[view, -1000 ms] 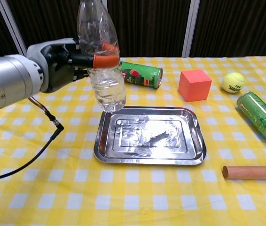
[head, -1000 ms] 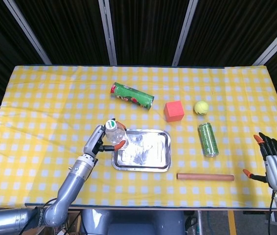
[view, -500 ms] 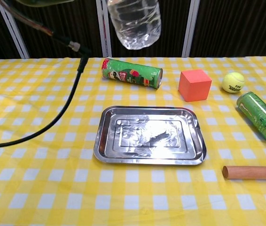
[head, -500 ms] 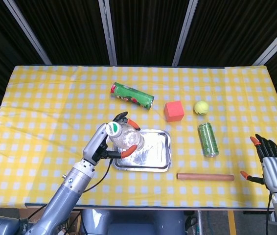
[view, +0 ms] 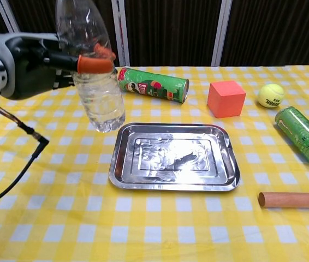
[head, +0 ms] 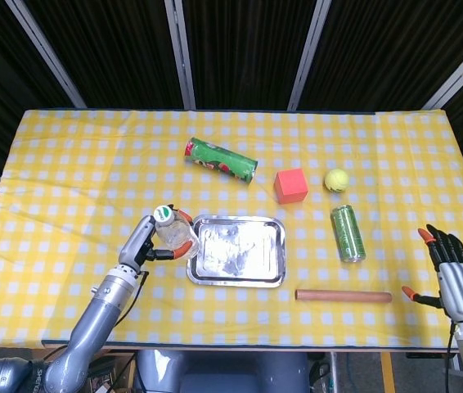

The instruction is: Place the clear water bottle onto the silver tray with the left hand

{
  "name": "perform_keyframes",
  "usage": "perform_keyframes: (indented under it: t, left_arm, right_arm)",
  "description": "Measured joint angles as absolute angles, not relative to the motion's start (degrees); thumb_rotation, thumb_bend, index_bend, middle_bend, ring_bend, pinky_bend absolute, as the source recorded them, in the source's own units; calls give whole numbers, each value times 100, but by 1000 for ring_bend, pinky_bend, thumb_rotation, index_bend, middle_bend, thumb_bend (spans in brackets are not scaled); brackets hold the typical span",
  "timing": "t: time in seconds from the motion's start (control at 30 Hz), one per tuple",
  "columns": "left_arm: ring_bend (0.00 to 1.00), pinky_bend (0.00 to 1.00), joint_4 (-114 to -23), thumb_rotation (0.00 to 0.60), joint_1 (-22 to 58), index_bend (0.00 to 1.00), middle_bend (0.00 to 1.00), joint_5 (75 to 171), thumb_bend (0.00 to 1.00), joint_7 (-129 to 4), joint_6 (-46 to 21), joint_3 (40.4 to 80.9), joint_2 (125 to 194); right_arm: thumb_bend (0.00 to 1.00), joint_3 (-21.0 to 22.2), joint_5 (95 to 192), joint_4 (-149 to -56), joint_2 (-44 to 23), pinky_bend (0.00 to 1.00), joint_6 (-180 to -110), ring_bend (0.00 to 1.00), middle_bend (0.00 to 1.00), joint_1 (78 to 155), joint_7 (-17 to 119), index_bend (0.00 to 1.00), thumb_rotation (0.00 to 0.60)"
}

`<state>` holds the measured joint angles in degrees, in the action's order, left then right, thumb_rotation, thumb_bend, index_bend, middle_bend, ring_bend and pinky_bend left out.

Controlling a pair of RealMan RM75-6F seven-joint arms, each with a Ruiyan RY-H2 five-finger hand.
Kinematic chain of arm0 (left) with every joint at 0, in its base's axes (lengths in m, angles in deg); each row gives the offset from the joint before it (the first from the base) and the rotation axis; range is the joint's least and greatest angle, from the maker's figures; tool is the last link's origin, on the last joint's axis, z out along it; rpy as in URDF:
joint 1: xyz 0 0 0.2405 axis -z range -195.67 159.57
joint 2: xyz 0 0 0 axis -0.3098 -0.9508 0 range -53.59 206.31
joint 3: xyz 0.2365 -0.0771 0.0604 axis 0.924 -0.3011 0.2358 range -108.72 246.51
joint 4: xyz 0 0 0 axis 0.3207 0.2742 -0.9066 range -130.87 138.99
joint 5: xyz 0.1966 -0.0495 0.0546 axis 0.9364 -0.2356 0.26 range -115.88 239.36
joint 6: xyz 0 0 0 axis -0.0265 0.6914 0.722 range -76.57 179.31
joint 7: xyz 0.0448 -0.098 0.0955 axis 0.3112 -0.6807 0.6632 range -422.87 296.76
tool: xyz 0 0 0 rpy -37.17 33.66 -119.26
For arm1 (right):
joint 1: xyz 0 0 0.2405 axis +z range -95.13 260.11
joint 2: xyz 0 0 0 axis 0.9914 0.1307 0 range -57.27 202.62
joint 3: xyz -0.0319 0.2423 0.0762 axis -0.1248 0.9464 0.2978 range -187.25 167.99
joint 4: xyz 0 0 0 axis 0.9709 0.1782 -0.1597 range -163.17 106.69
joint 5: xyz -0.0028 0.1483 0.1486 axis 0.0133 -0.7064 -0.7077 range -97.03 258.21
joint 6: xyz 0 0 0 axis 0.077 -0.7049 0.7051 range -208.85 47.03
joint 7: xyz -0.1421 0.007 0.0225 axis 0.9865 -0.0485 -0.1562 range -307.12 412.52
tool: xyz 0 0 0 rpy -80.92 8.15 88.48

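Left robot hand [view: 31,63] grasps the clear water bottle [view: 91,76] around its middle, upright, held off the desk [head: 68,188] just beside the left rim of the silver tray [view: 228,169], not over it. Tray sits near the middle of the desk's front edge. Right robot hand [head: 452,274] at the front right corner, released, fingers spread, holding nothing. Behind the tray: green chip can [head: 220,160], red cube [head: 290,185].
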<state>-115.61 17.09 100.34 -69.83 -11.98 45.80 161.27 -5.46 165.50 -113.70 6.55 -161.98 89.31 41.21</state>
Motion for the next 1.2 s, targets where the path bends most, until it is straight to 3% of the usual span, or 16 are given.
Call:
perform_keyframes:
  t: [0.23, 0.43, 0.63, 0.8, 1.0, 1.2]
  left_arm:
    - [0, 60, -10796, 600, 1605, 505, 479, 10217, 437, -7559, -500, 4827, 16231]
    - [0, 60, -11165, 600, 1629, 507, 487, 10342, 437, -7640, -497, 4685, 16191]
    - [0, 60, -12019, 600, 1750, 508, 499, 10277, 441, -7306, -847, 4421, 16015]
    - [0, 60, -12792, 600, 2102, 511, 499, 9668, 453, -6602, -1388, 4030, 15767]
    - [0, 60, -13036, 600, 2920, 512, 498, 9013, 452, -5818, -2111, 3405, 15725]
    - [0, 60, -13082, 600, 3310, 512, 498, 8400, 451, -5630, -2340, 3138, 15757]
  right_arm:
    - [50, -532, 16505, -11344, 652, 0, -16178, 0, 0, 8934, 4146, 54, 600]
    - [49, -525, 16507, -11330, 641, 0, -16196, 0, 0, 8933, 4210, 54, 600]
    - [49, -543, 16555, -11367, 645, 0, -16220, 0, 0, 8928, 4195, 54, 600]
    - [50, -552, 16536, -11354, 625, 0, -16170, 0, 0, 8943, 4261, 54, 600]
    - [50, -555, 16533, -11349, 599, 0, -16149, 0, 0, 8958, 4300, 54, 600]
    - [50, -562, 16535, -11375, 605, 0, -16157, 0, 0, 8953, 4321, 54, 600]
